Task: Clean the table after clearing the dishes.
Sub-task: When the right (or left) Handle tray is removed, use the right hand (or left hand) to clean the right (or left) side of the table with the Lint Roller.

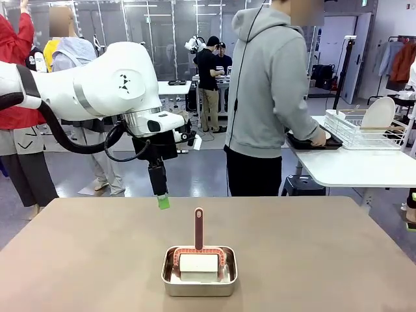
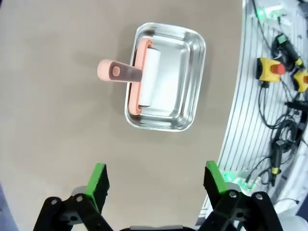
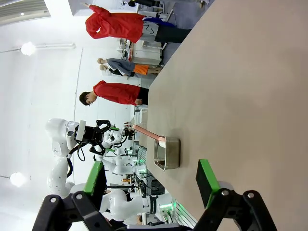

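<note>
The left tool (image 2: 155, 173) hangs spread wide over the desk (image 1: 325, 260), just beyond the steel pan (image 1: 170, 286) at the middle of the near edge, where a roller (image 1: 198, 263) sits with its slim pink handle rising out. The right tool (image 3: 150, 166) is spread too, holding nothing. The handle is narrow and the pan light, so a descent slightly off line could tip the roller or shove the pan toward the near edge, and a pinch near the tip might let it swing. The dark tray (image 1: 312, 142) already sits on the white table by the person.
</note>
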`<state>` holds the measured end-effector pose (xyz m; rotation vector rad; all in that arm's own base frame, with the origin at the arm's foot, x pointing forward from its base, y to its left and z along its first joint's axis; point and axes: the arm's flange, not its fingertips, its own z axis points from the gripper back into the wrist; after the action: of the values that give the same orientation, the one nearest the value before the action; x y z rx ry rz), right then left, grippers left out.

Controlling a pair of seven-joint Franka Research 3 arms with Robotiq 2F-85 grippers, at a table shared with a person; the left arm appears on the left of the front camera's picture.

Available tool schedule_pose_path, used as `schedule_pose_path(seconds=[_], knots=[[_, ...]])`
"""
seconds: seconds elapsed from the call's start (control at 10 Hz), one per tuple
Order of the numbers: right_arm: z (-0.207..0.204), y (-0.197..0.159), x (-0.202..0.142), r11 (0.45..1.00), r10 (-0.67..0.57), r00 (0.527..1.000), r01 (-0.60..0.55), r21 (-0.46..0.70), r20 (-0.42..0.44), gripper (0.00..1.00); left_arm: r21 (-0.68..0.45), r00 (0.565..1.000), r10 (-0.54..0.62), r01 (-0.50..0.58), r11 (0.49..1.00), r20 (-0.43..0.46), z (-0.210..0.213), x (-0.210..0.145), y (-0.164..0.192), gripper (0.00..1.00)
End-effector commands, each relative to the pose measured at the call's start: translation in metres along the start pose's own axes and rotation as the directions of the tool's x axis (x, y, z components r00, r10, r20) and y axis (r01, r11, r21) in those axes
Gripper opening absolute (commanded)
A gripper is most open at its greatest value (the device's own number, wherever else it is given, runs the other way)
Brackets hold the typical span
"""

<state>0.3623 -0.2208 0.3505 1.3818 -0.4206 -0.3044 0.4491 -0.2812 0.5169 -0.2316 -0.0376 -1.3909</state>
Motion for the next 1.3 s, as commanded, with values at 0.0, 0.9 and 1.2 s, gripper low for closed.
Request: schedule_pose_path(seconds=[0.0, 0.9, 1.2], knots=[[0.001, 0.004, -0.003, 1.000, -0.009, 1.000, 0.009, -0.003, -0.011, 0.95, -0.016, 0.999, 0.040, -0.039, 0.999, 0.029, -0.001, -0.002, -0.001, 1.00], [0.001, 0.004, -0.003, 1.000, -0.009, 1.000, 0.009, -0.003, -0.011, 0.95, 0.122, 0.978, -0.129, 0.150, 0.981, -0.165, -0.039, 0.079, 0.028, 1.00], [0.001, 0.004, -0.003, 1.000, -0.009, 1.000, 0.009, -0.003, -0.011, 0.95, 0.101, 0.975, -0.132, 0.151, 0.983, -0.176, -0.060, 0.097, 0.040, 1.00]])
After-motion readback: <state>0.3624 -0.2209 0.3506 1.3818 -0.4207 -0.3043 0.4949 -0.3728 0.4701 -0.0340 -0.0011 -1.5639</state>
